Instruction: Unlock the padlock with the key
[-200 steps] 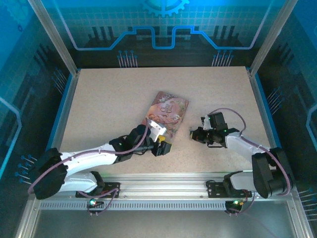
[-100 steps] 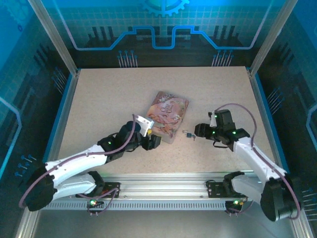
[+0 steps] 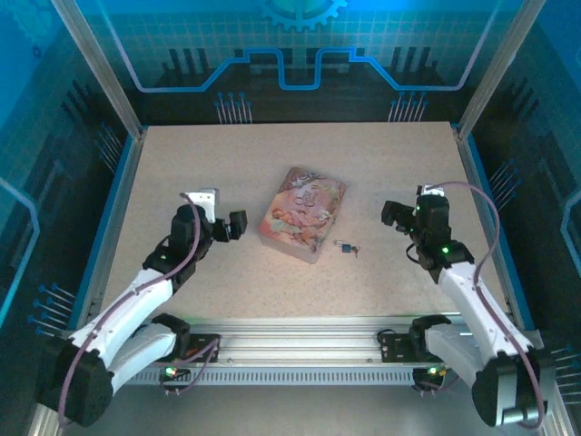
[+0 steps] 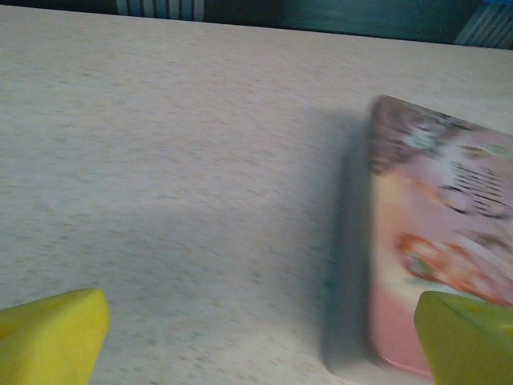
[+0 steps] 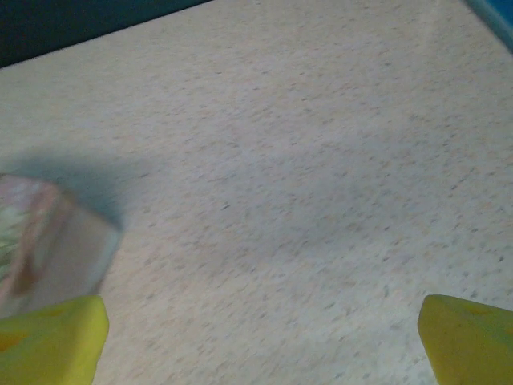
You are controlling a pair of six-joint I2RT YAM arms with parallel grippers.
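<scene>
The tiny padlock (image 3: 345, 247), bluish with a silvery shackle, lies on the table just right of the pink picture tin's near corner. The key is just visible, sticking out at its right. My left gripper (image 3: 233, 225) hovers left of the tin (image 3: 302, 213), open and empty. In the left wrist view its yellow fingertips (image 4: 53, 337) stand wide apart, with the tin (image 4: 437, 233) ahead on the right. My right gripper (image 3: 392, 215) is to the right of the padlock and apart from it, open and empty. Its yellow fingertips (image 5: 469, 341) frame bare table, with a tin corner (image 5: 44, 241) at the left.
The speckled tabletop (image 3: 227, 163) stretches round the tin. Blue rails run along the left edge (image 3: 111, 213) and the right edge (image 3: 481, 195). The metal base rail (image 3: 300, 341) lies at the near edge.
Both arms have drawn away from the tin's near corner, the left to the left, the right to the right and back. Both grippers opened. The padlock now lies alone on the table.
</scene>
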